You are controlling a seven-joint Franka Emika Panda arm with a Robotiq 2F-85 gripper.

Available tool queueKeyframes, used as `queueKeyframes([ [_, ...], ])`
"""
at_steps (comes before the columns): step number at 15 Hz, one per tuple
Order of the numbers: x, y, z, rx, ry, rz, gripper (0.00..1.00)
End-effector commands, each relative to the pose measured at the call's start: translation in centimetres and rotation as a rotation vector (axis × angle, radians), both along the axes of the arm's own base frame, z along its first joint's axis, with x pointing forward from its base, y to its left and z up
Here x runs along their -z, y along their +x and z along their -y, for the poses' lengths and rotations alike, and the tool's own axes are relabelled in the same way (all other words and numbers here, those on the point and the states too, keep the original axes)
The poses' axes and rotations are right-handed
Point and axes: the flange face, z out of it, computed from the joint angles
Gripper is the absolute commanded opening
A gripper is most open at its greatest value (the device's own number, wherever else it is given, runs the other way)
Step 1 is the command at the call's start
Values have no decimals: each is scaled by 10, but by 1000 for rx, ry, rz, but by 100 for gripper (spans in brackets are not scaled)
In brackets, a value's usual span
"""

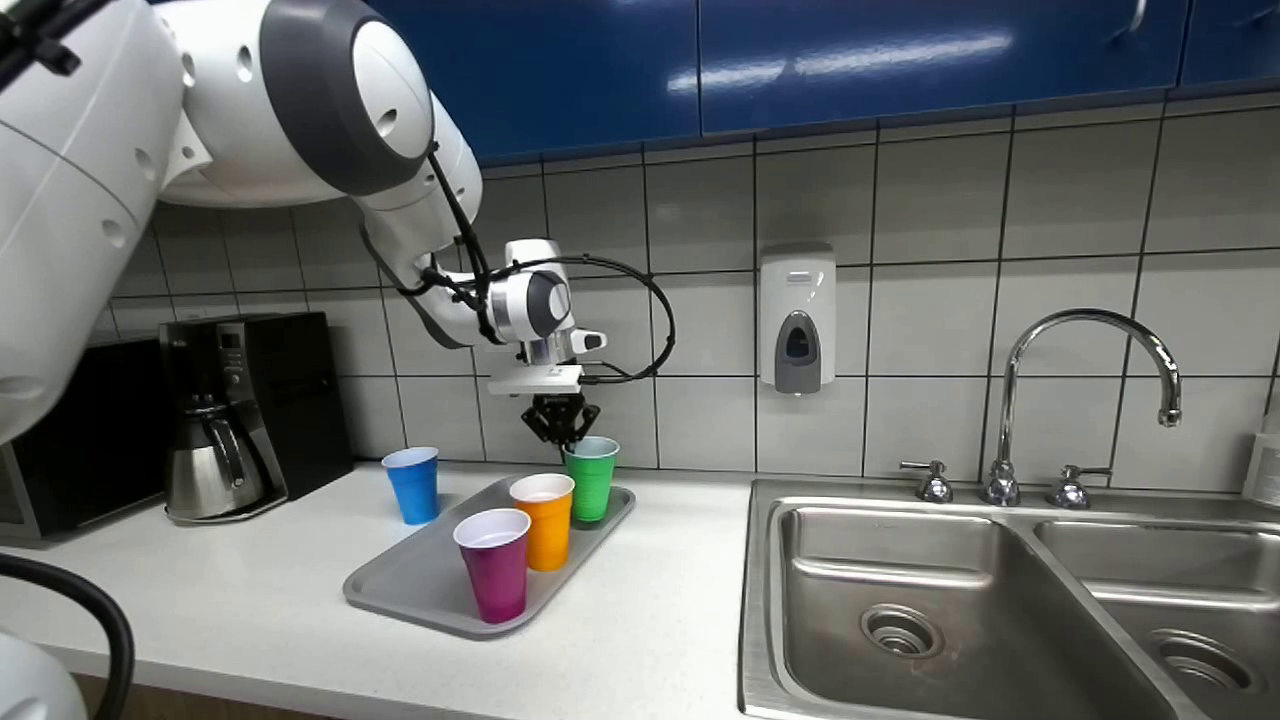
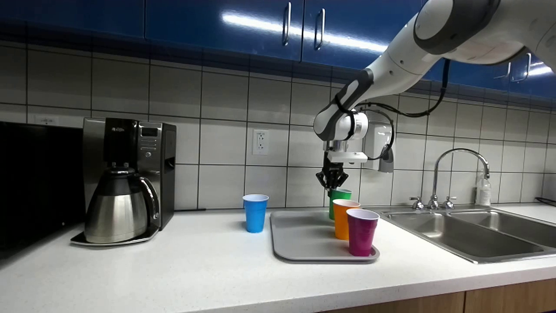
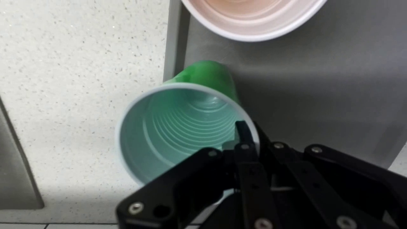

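Green cup (image 3: 187, 124) pinched by the rim!

The gripper (image 3: 251, 131) is clamped on its wall, one finger inside, the cup directly below; whether it touches the tray (image 3: 318, 92), can't tell. Setting it down on the tray looks to be the step; next calls for a steady, upright release.
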Motion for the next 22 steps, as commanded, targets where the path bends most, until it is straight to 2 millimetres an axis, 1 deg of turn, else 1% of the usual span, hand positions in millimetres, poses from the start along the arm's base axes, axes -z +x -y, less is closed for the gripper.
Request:
queueKeyframes([
  [1,-5,-15,-4,-33,-1,8,1],
  [8,3,-18,-7,-44,-15,44,1],
  [22,11,-12,-12,-55,-53,65,1],
])
